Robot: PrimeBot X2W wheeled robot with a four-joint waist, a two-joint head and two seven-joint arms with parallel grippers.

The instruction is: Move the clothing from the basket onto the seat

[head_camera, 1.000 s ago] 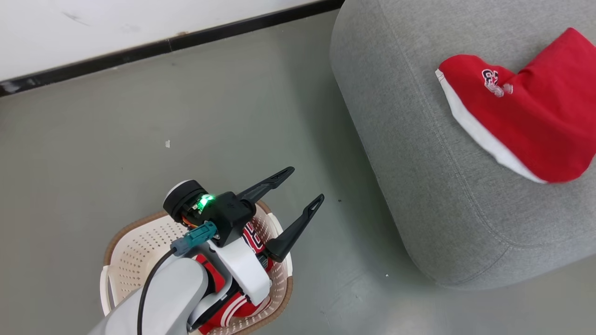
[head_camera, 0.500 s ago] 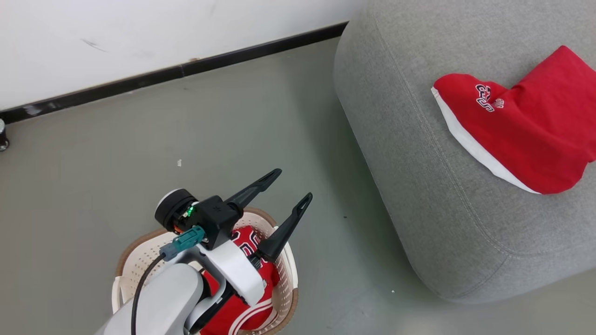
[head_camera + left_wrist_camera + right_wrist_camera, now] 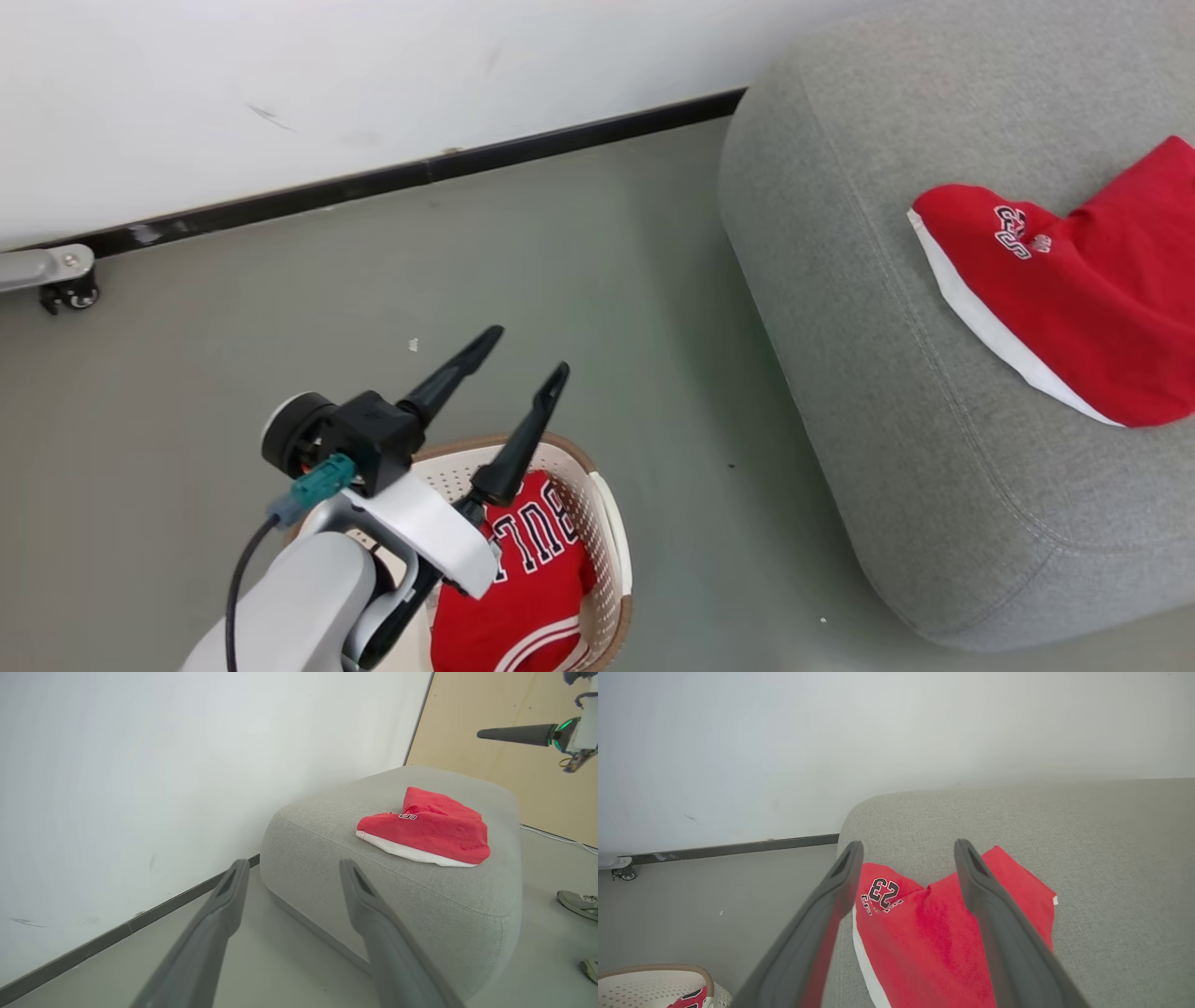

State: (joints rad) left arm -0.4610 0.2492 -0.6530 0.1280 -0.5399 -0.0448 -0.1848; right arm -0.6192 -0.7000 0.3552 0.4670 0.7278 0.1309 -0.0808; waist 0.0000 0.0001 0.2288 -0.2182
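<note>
Red shorts [image 3: 1074,308] with a white hem and a small logo lie crumpled on top of the grey fabric seat [image 3: 840,280], set in a little from the rounded edge that faces the basket. The second red garment, a jersey [image 3: 523,579] with black-and-white lettering and white trim, sits bunched inside the cream perforated basket [image 3: 602,523], against its wall on the seat side. The basket, brown-rimmed, stands on the grey floor [image 3: 280,308], apart from the seat's base.

Over the basket's far rim hangs the left gripper [image 3: 527,350], its two long dark fingers spread with nothing between them; in the left wrist view the same left gripper [image 3: 293,863] points toward the seat and the white wall [image 3: 117,765]. The right gripper [image 3: 908,844] is spread wide too and holds nothing; its fingers frame the shorts beneath it, and the left wrist view shows it raised well clear of the seat top.

A black baseboard [image 3: 373,182] runs along the foot of the wall, with a small caster [image 3: 65,294] beside it. A person's grey shoe [image 3: 579,904] rests on the floor beyond the seat.
</note>
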